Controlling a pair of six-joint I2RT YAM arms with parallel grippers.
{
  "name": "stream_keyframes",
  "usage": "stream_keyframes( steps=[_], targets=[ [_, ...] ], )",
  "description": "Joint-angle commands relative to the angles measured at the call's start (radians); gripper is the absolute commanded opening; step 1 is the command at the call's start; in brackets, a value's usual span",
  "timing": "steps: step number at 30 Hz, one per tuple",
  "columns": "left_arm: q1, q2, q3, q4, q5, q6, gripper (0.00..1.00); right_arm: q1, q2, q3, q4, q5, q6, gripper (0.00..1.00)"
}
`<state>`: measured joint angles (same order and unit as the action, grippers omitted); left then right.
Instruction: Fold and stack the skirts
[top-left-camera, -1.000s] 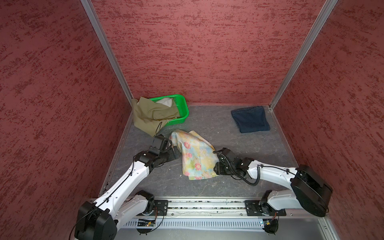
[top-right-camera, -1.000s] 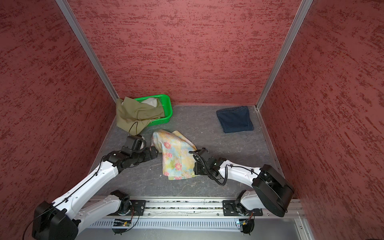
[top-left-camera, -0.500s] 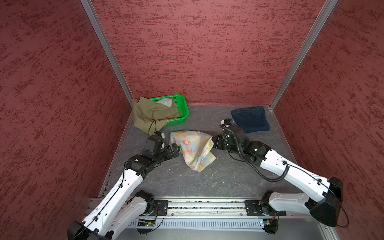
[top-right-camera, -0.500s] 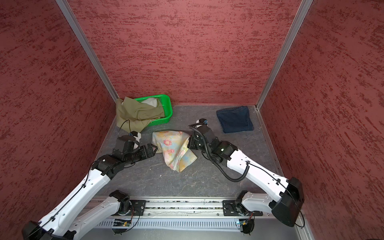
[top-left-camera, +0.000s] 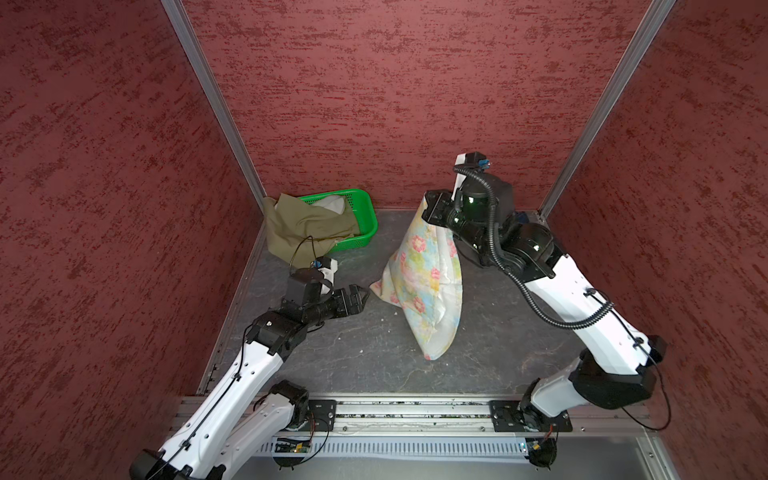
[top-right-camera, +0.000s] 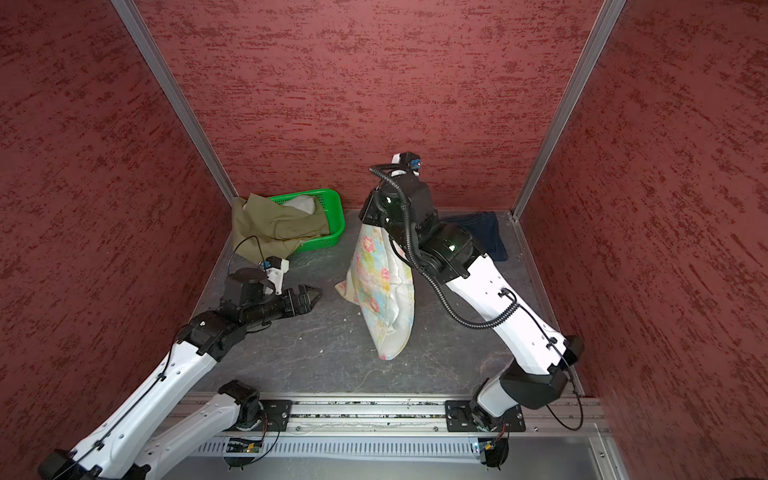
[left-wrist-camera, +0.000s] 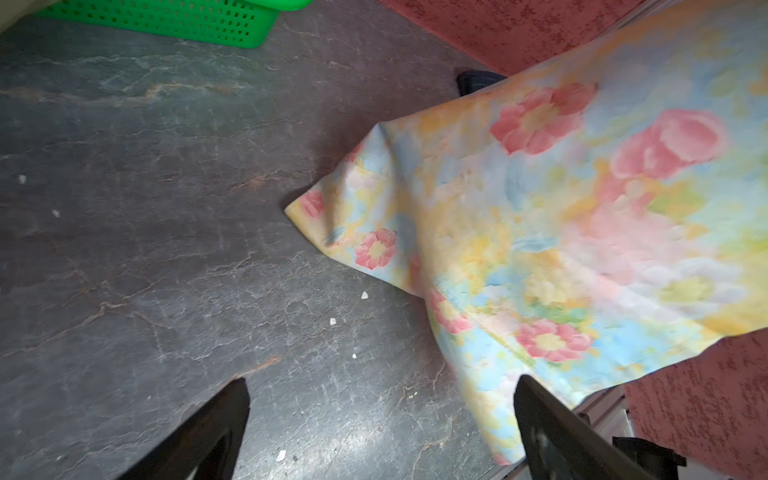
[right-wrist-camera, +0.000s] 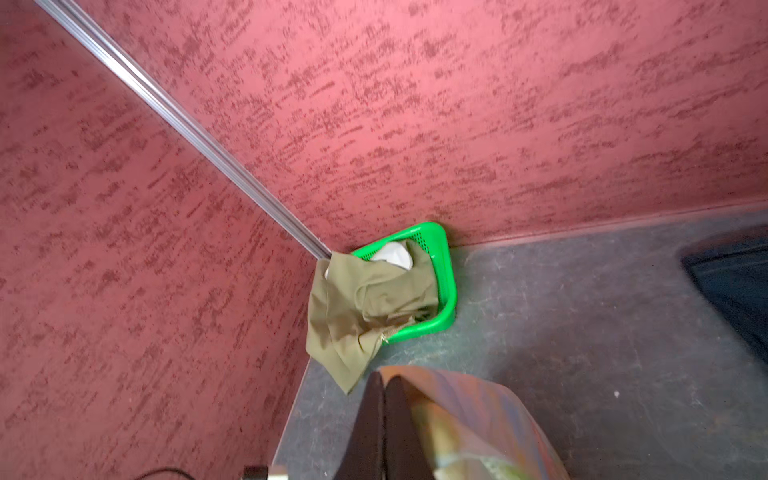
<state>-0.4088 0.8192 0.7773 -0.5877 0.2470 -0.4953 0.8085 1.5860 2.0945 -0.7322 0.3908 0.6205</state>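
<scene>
Pinches the top edge of the floral skirt (top-left-camera: 424, 282) in the right gripper (top-left-camera: 428, 208) - pressed tight together on the cloth and raised high, right of the basket (top-left-camera: 368, 226). Hangs from there in one long fold, with white lining showing down one side. A corner of the lower end touches the floor (top-left-camera: 353, 345).

Holds the left gripper (top-left-camera: 360, 298) low in front of the basket, spread wide and empty. Points its tips at a loose corner of the floral cloth, just beside that corner but apart from it.

Underneath, a dark grey, stone-patterned floor with a few pale crumbs. All round, red textured walls with metal corner posts, and the basket tucked into the back left corner.

Over the basket's left and front rim and down onto the floor: the olive skirt (top-left-camera: 299, 224), with something white (top-left-camera: 332, 203) behind it inside the basket. Well right of the basket, by the back wall: the folded denim skirt (top-right-camera: 486, 232) - largely hidden behind the right arm (top-right-camera: 490, 291) in the top left view. Between basket and denim, the hanging floral skirt.
</scene>
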Motion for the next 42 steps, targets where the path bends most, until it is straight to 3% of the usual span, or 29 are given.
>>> stream_keyframes(
  steps=[1, 5, 10, 14, 18, 25, 29, 30, 32, 34, 35, 42],
  targets=[
    [-0.029, -0.016, -0.021, 0.078, 0.057, 0.037, 1.0, -0.005, 0.061, 0.164, -0.097, 0.143, -0.075, 0.0],
    [-0.106, -0.007, -0.074, 0.138, 0.049, 0.035, 1.0, -0.01, 0.146, 0.322, -0.163, 0.204, -0.105, 0.0],
    [-0.264, 0.017, -0.188, 0.339, 0.003, -0.014, 1.0, -0.014, 0.166, 0.349, -0.155, 0.248, -0.129, 0.0],
    [-0.459, 0.102, -0.262, 0.541, -0.181, -0.01, 0.99, -0.036, 0.164, 0.349, -0.153, 0.253, -0.13, 0.0],
    [-0.584, 0.262, -0.256, 0.694, -0.403, -0.017, 0.99, -0.055, 0.164, 0.348, -0.154, 0.235, -0.122, 0.0],
    [-0.551, 0.546, -0.177, 0.774, -0.676, -0.068, 0.99, -0.074, 0.151, 0.345, -0.155, 0.203, -0.116, 0.0],
    [-0.478, 0.607, -0.192, 0.851, -0.701, -0.074, 1.0, -0.076, 0.141, 0.343, -0.154, 0.195, -0.122, 0.0],
    [-0.468, 0.627, -0.188, 0.881, -0.695, -0.046, 0.96, -0.075, 0.137, 0.342, -0.151, 0.195, -0.124, 0.0],
    [-0.454, 0.651, -0.173, 0.904, -0.676, 0.01, 0.69, -0.077, 0.13, 0.332, -0.145, 0.197, -0.129, 0.0],
    [-0.45, 0.611, -0.199, 0.967, -0.674, 0.069, 0.14, -0.08, 0.118, 0.316, -0.139, 0.198, -0.134, 0.0],
    [-0.442, 0.584, -0.21, 0.994, -0.655, 0.094, 0.03, -0.083, 0.113, 0.312, -0.139, 0.198, -0.136, 0.0],
    [-0.33, 0.276, -0.109, 0.684, -0.542, 0.193, 0.0, -0.127, 0.077, 0.268, -0.165, 0.178, -0.124, 0.0]
  ],
)
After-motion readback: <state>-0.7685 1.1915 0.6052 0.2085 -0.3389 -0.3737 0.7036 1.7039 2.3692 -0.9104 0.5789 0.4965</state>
